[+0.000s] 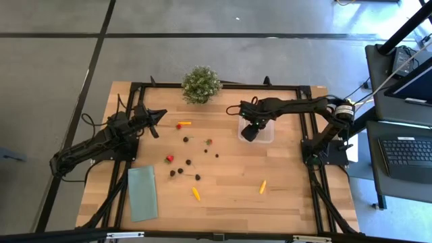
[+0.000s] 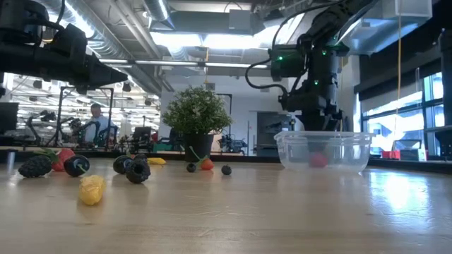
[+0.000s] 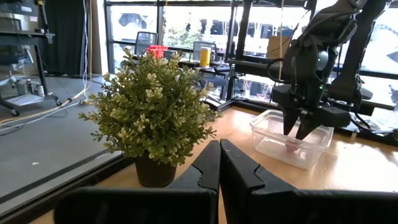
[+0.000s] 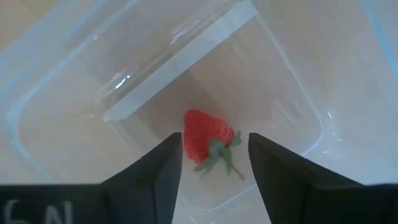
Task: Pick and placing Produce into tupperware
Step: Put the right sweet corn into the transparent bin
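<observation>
The clear tupperware (image 1: 264, 137) (image 2: 325, 149) (image 3: 292, 142) stands on the table's right far part. One red strawberry (image 4: 204, 138) (image 2: 319, 160) lies on its floor. My right gripper (image 1: 250, 133) (image 4: 214, 140) (image 3: 297, 129) points down into the box, open, a finger on either side of the strawberry without touching it. The other produce lies scattered mid-table: dark berries (image 1: 177, 171), red pieces (image 1: 170, 158), yellow pieces (image 1: 196, 194) (image 1: 262, 186). My left gripper (image 1: 160, 115) (image 3: 219, 149) is shut and hovers above the table's left far part, holding nothing.
A bushy potted plant (image 1: 201, 84) (image 3: 152, 112) stands at the far edge between the arms. A pale-green cloth (image 1: 142, 193) lies flat near the left near corner. A person (image 2: 95, 121) sits in the room far behind. Bare wood shows along the near right.
</observation>
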Motion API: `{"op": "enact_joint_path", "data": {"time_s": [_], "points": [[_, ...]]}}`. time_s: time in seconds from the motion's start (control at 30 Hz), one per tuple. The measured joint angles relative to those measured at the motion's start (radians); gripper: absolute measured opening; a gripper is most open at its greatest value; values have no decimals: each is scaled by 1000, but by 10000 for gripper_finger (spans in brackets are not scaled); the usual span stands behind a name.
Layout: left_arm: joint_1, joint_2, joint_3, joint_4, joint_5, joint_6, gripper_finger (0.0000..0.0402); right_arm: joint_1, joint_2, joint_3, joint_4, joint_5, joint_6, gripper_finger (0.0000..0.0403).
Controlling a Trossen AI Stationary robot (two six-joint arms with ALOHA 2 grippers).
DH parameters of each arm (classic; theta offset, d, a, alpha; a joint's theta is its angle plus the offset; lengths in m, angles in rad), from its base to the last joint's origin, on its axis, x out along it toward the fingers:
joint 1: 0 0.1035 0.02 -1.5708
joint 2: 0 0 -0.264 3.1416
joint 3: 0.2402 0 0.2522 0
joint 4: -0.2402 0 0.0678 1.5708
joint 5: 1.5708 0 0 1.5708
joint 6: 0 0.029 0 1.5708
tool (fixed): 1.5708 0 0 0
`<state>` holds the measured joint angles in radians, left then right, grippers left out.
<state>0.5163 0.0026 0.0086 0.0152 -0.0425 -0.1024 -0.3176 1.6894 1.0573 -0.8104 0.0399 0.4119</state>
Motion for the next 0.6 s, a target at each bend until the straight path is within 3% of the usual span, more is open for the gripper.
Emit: {"op": "enact_joint_path", "data": {"time_s": [0.2, 0.47, 0.6], "points": [[0, 0, 0, 0, 0, 0, 0, 5, -57, 32, -6, 0, -30, 189], [0, 0, 0, 0, 0, 0, 0, 116, -299, 120, -20, -18, -371, 190], [0, 0, 0, 0, 0, 0, 0, 183, -401, 120, -8, -19, -394, 190]]}}
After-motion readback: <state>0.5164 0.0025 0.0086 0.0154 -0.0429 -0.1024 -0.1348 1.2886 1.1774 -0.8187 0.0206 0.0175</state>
